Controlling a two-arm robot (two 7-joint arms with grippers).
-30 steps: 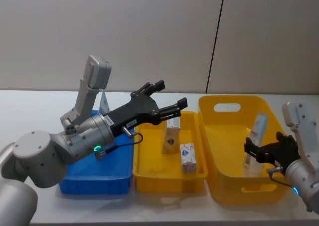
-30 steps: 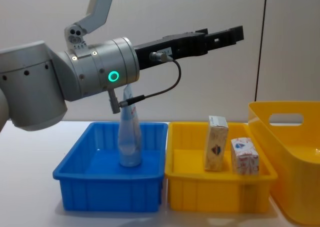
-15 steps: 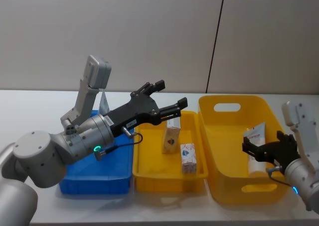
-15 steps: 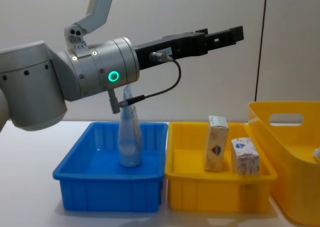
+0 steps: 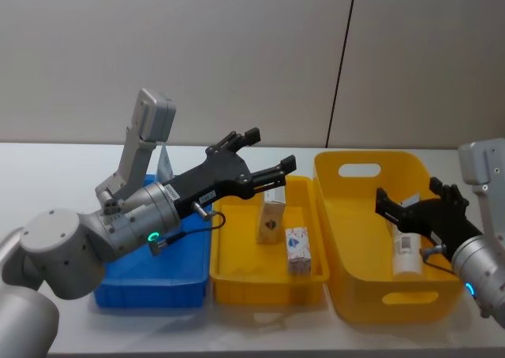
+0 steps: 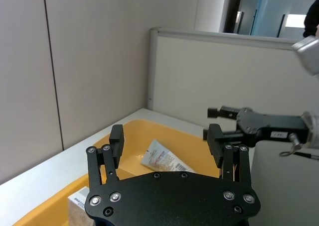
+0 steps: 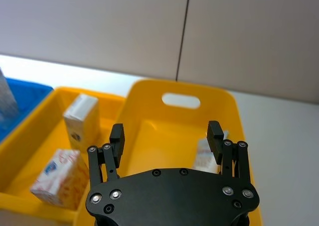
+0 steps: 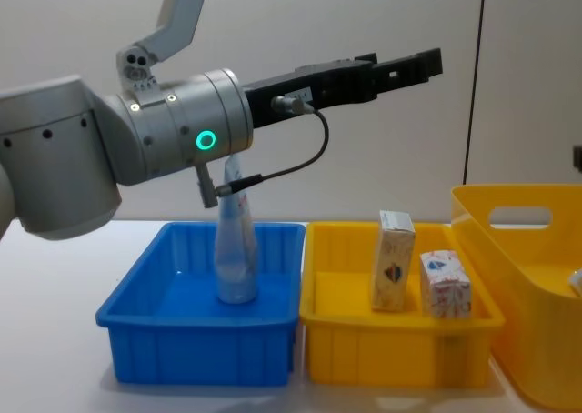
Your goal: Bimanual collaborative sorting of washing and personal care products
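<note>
A pale pouch (image 5: 407,248) lies flat in the large yellow bin (image 5: 357,220), also seen from the right wrist (image 7: 205,153) and the left wrist (image 6: 161,159). My right gripper (image 5: 408,193) hovers open above it, holding nothing. A second pale pouch (image 8: 235,247) stands upright in the blue bin (image 8: 198,351). A tall cream carton (image 8: 393,259) and a smaller patterned box (image 8: 446,284) stand in the middle yellow tray (image 8: 397,354). My left gripper (image 5: 271,148) is open and empty, held high over the blue bin and the tray's near end.
The three containers sit side by side on a white table (image 5: 47,177), with a grey wall close behind. My left forearm (image 8: 136,145) stretches over the blue bin. Bare table lies to the left of the blue bin.
The pouch that stood in my right gripper's fingers tipped over and now lies flat in the large yellow bin. The right gripper has risen clear of it. The left arm has not moved.
</note>
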